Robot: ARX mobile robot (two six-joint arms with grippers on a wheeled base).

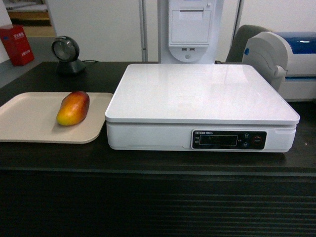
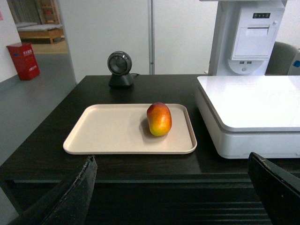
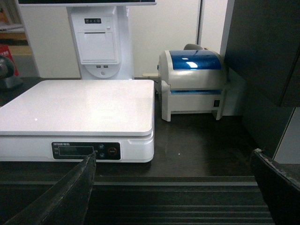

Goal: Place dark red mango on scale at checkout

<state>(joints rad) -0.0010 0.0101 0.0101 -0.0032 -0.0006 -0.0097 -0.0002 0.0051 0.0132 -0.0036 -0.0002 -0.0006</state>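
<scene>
Ahead of the spread-jawed left gripper, well apart: mango on tray.

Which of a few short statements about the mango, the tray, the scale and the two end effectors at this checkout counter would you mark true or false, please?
1. The mango lies on the beige tray. True.
2. The scale already carries the mango. False: its white top is bare.
3. The tray sits left of the scale in the head view. True.
4. The left end effector is shut on the mango. False: its fingers stand wide apart, short of the tray, holding nothing.
5. The right end effector is open, facing the scale and the white-and-blue printer. True.
6. The mango is green all over. False: dark red fading to orange-yellow.
</scene>
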